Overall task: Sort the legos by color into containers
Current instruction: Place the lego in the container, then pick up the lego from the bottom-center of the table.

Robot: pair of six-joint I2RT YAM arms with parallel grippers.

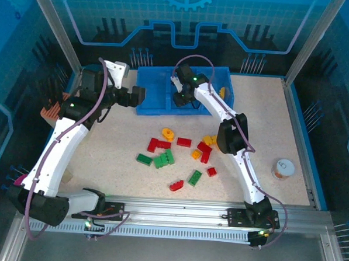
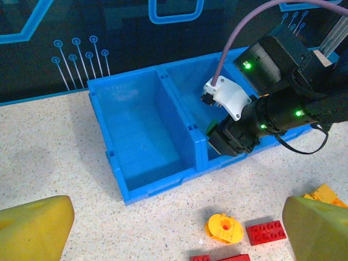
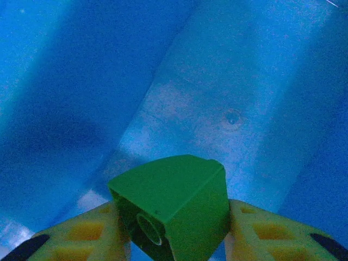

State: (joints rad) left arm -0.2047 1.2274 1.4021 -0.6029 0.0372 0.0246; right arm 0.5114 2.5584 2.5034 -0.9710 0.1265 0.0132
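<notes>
My right gripper [image 3: 175, 236] is opening to let go of a green lego [image 3: 176, 193] just above the floor of a blue compartment. From above, this gripper [image 1: 179, 99] reaches into the middle compartment of the blue tray [image 1: 147, 108]. In the left wrist view the green lego [image 2: 211, 126] peeks out at that gripper's tip. My left gripper [image 2: 174, 239] is open with nothing between its yellow fingers [image 2: 33, 228]; it hovers by the tray's left front corner [image 1: 140, 97]. The left compartment [image 2: 144, 130] is empty. Red, green and yellow legos [image 1: 164, 159] lie scattered mid-table.
A yellow round piece [image 2: 224, 227] and a red brick [image 2: 266, 232] lie just in front of the tray. Something yellow [image 1: 223, 92] sits in the right compartment. A small white can [image 1: 283, 169] stands at the right; a peach tool holder [image 1: 51, 109] is at the left edge.
</notes>
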